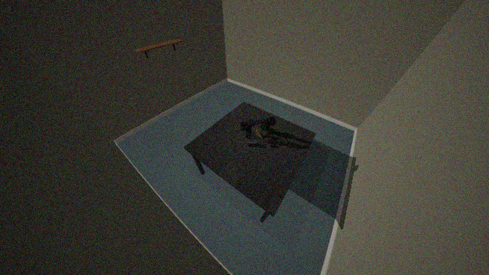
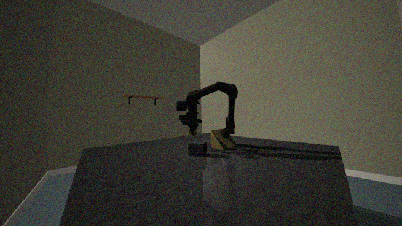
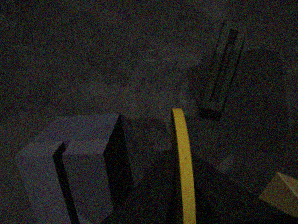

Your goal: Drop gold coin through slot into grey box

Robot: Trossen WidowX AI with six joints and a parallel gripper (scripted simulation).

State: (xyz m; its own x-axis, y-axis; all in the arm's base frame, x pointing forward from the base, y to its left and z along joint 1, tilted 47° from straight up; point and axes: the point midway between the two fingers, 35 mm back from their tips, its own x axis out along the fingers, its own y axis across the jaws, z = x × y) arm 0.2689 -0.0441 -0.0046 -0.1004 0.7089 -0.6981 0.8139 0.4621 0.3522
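Above the table (image 2: 153, 184) I've got the gripper (image 2: 193, 131) hanging nose-down, pinching the coin (image 3: 184, 176) edge-on. Wrist cam shows the coin as a thin yellow strip running up from the bottom of the pic, clear of everything below it.

Grey box (image 3: 67, 183) sits lower left in the wrist view, w/ the dark slot (image 3: 67, 192) cutting across its lid at a slant. Coin is off to the right of the slot, not over it (as far as I can judge from this angle). Can't see inside the box; nothing pokes out of the slot.

Holder (image 3: 220, 72) lies farther off, upper right in the wrist view, dark & long. Too murky to say more about it.

From the exterior cam, the box (image 2: 197, 148) rests on the table just below the fingertips, with a gap between them, and the tan wedge base (image 2: 222, 140) stands right beside it under the arm (image 2: 215, 89).
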